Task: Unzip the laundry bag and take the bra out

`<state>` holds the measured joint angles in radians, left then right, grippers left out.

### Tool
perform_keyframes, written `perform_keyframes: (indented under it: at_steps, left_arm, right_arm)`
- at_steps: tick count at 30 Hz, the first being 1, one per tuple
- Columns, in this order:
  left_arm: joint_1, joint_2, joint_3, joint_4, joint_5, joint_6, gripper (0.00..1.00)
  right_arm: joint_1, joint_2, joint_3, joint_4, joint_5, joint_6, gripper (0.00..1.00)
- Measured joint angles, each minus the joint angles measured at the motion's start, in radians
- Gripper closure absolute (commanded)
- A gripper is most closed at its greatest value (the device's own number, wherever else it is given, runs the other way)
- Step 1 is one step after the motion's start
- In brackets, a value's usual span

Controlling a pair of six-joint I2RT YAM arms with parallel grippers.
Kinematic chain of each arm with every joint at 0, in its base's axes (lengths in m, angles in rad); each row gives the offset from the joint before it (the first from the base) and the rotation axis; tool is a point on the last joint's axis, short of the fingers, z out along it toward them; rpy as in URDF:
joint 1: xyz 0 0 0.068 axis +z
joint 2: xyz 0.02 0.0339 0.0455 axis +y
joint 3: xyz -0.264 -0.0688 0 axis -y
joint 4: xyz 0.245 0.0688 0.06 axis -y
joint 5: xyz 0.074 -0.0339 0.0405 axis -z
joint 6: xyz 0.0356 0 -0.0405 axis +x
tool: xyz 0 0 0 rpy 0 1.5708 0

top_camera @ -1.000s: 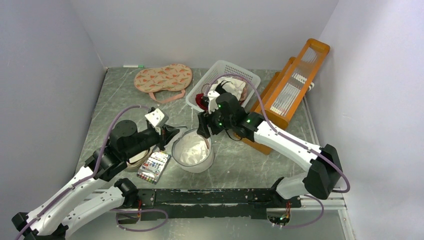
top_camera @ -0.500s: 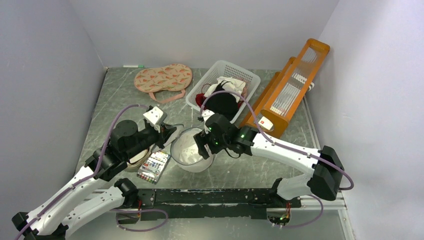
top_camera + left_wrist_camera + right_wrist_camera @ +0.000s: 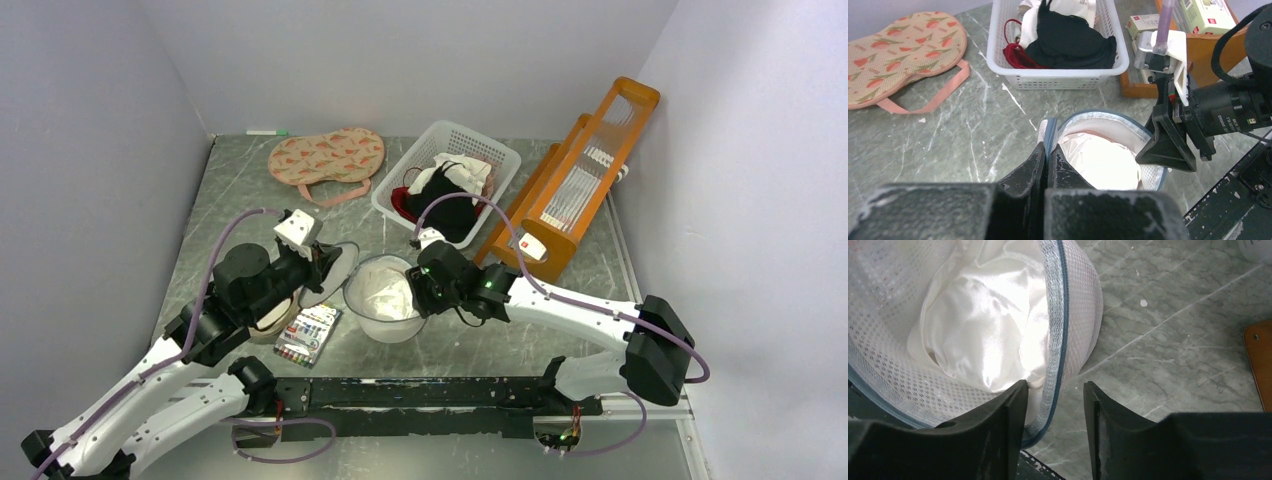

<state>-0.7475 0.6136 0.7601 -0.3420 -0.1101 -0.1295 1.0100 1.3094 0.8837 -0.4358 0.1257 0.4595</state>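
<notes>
- We are seeing the round white mesh laundry bag (image 3: 385,305), with its blue-grey zipper rim, sitting open at the middle of the grey marble-patterned table (image 3: 480,335).
- The left gripper (image 3: 1048,150) is reaching in from 9 o'clock. Its fingers are pressed together, pinching the zipper edge of the bag's lid flap and holding that flap tilted up off the bowl-shaped lower half.
- A pale, glossy satin bra (image 3: 978,335) is lying bunched inside the bag. It is looking almost white from the right wrist and faintly pink at one edge from the left wrist; we cannot make out cups or straps.
- The right gripper (image 3: 1054,387) is pointing down at the bag's 3 o'clock rim with its fingers spread. One finger is inside by the satin and the other is outside, with the rim running between them unclamped.
- The raised flap is standing along the 9 o'clock side, and the right wrist is covering the 3 o'clock rim in the top view.
- At 1 o'clock a white slotted plastic basket (image 3: 500,155) is holding black, white and red garments.
- At 2 o'clock a long orange wooden frame (image 3: 580,170) is lying slanted, with a small white box (image 3: 530,245) at its near end.
- At 11 o'clock a flat watermelon-print pouch (image 3: 325,155) with a pink strap is lying well apart from the bag.
- At 8 o'clock a flat pack of coloured markers is lying just beside the bag, and a beige round hoop (image 3: 272,322) is showing partly from under the left arm.
</notes>
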Motion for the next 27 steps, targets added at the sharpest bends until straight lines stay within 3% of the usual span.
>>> perform_keyframes:
  at_steps: [8,10,17,23,24,25,27]
  left_arm:
    - [0.0,0.01,0.0,-0.004,-0.077,-0.03,0.93]
    - [0.0,0.034,0.001,-0.011,-0.106,-0.041,0.89]
    - [0.001,0.148,0.004,-0.058,-0.201,-0.076,0.78]
    - [0.027,0.239,0.034,-0.113,-0.292,-0.111,0.57]
    - [0.032,0.252,0.038,-0.12,-0.303,-0.115,0.51]
    - [0.039,0.267,0.043,-0.132,-0.317,-0.121,0.35]
    - [0.05,0.282,0.047,-0.15,-0.352,-0.13,0.17]
  right_arm:
    - [0.0,0.0,-0.02,0.039,0.053,0.012,0.9]
    - [0.0,0.0,-0.021,0.044,0.061,0.011,0.96]
    - [0.0,-0.008,-0.065,0.073,0.08,0.011,1.0]
    - [-0.001,-0.011,-0.075,0.073,0.084,0.011,1.0]
    - [-0.001,-0.011,-0.077,0.076,0.084,0.011,1.0]
    - [-0.001,-0.013,-0.08,0.079,0.085,0.011,1.0]
    - [-0.001,-0.017,-0.085,0.079,0.087,0.011,1.0]
